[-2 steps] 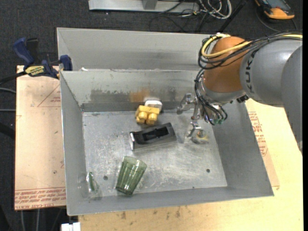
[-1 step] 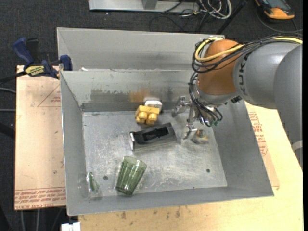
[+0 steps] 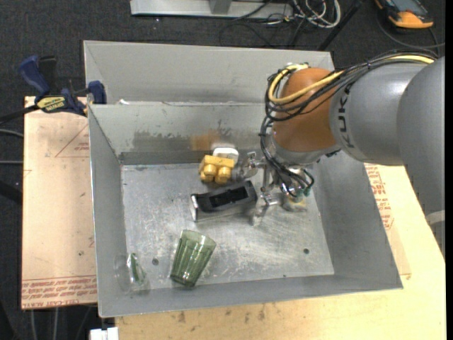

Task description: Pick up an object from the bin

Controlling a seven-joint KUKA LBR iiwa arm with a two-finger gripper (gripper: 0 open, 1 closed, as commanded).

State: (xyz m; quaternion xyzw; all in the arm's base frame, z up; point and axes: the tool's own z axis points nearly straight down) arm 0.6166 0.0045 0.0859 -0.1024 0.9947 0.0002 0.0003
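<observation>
I see the gripper (image 3: 256, 187) just right of centre in the bin (image 3: 106, 190), its fingers spread apart and clasping nothing. The black gadget (image 3: 223, 198) lies mid-frame, its right end at the fingertips. A yellow toy (image 3: 216, 167) sits just above it, and a green cup (image 3: 191, 258) lies lower left.

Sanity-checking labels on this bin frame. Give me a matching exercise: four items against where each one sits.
Things:
1 yellow toy
2 black flat device
3 green cup
4 small clear piece

Places in the bin:
A lower-left corner
B nearest the back wall
C centre of the floor
D lower middle, lying on its side

Pairs: 1-B, 2-C, 3-D, 4-A
</observation>
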